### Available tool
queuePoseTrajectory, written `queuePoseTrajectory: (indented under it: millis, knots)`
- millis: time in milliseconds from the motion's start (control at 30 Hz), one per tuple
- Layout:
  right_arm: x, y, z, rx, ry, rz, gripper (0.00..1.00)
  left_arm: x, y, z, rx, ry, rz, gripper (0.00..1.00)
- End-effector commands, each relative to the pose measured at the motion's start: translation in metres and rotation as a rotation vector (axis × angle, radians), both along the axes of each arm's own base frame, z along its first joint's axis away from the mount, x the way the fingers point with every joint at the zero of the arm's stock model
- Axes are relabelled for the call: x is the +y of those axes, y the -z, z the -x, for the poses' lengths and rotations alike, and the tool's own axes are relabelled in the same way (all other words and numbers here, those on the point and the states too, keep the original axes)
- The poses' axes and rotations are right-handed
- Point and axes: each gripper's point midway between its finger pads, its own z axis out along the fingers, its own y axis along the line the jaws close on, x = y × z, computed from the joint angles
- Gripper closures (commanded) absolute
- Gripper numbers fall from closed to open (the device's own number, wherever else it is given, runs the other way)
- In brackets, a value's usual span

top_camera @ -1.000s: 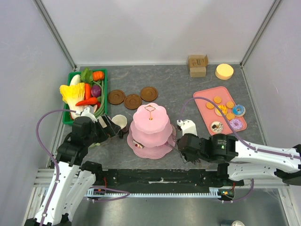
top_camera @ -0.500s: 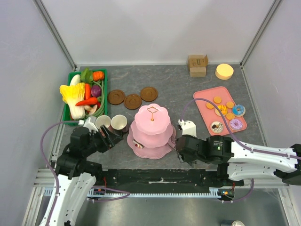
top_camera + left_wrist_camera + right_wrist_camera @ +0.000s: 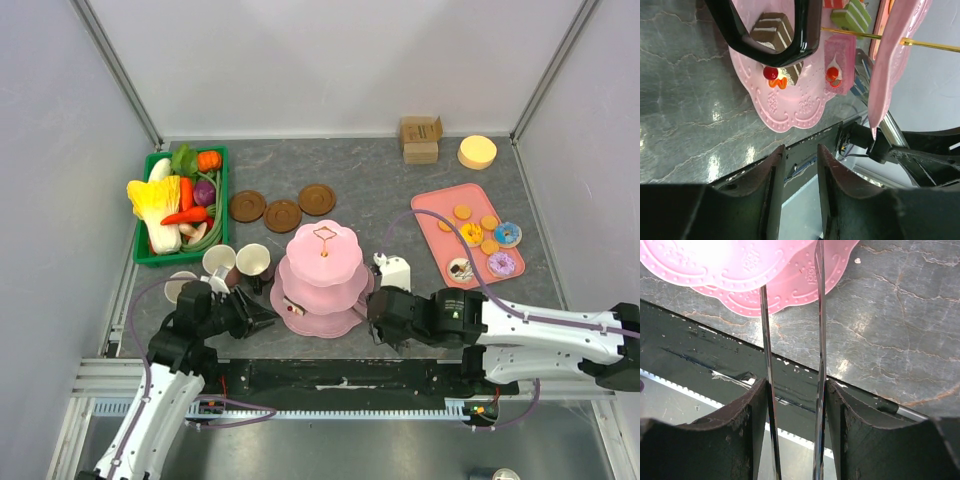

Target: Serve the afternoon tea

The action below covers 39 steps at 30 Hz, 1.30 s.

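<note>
One pink tiered stand (image 3: 322, 262), middle of the tabletop's near edge: stiff moulded plastic, likely light and top-heavy; best taken by the gold loop (image 3: 320, 232) or the bottom rim. Bottom tier holds cake slices (image 3: 839, 57). Pink tray (image 3: 432, 205), right edge: orange biscuits (image 3: 463, 211), donuts (image 3: 500, 263). Three mugs (image 3: 253, 260), three brown saucers (image 3: 282, 214), left of centre. Left gripper (image 3: 268, 320), just beside the stand's base: part open. Right gripper (image 3: 372, 305): half open, empty.

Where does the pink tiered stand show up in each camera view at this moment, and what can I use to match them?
Top external: pink tiered stand at centre, toward the near edge.
Left wrist: the stand fills the upper middle, seen sideways.
Right wrist: the stand, scalloped rims only, along the top left.
Shared landmark: grey marbled tabletop under it in all three.
</note>
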Motion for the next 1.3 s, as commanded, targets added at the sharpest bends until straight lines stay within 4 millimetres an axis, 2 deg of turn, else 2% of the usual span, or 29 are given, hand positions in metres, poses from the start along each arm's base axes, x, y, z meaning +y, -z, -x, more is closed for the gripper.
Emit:
queuePoseTrajectory:
  millis: [0, 133, 333, 467, 600, 700, 767, 967, 1100, 1267]
  knots:
    - [0.023, -0.006, -0.005, -0.010, 0.021, -0.071, 0.45, -0.017, -0.030, -0.008, -0.088, 0.017, 0.138, 0.62]
    - [0.033, -0.005, -0.002, 0.006, -0.006, -0.081, 0.46, -0.025, -0.026, -0.008, -0.079, 0.032, 0.165, 0.62]
    - [0.038, -0.006, -0.003, 0.012, 0.010, -0.104, 0.46, -0.042, -0.021, -0.016, -0.079, 0.052, 0.146, 0.63]
    - [0.036, -0.004, 0.000, 0.025, 0.018, -0.115, 0.46, -0.061, -0.018, -0.017, -0.068, 0.094, 0.144, 0.77]
    - [0.034, -0.004, 0.001, 0.030, 0.018, -0.130, 0.46, -0.079, -0.017, -0.019, -0.069, 0.118, 0.115, 0.81]
    - [0.035, -0.003, 0.004, 0.039, 0.009, -0.144, 0.46, -0.088, -0.007, -0.019, -0.038, 0.127, 0.058, 0.85]
    - [0.035, -0.001, 0.007, 0.051, -0.007, -0.135, 0.46, -0.088, -0.002, -0.020, -0.026, 0.125, 0.039, 0.86]
    - [0.036, 0.001, 0.015, 0.084, -0.044, -0.154, 0.47, -0.091, -0.003, -0.028, -0.054, 0.070, 0.090, 0.86]
    - [0.043, -0.007, 0.018, 0.089, -0.067, -0.207, 0.47, -0.089, 0.005, -0.029, -0.047, 0.051, 0.066, 0.86]
    - [0.041, -0.015, 0.015, 0.066, -0.047, -0.236, 0.47, -0.088, 0.016, -0.028, -0.023, 0.057, 0.029, 0.86]
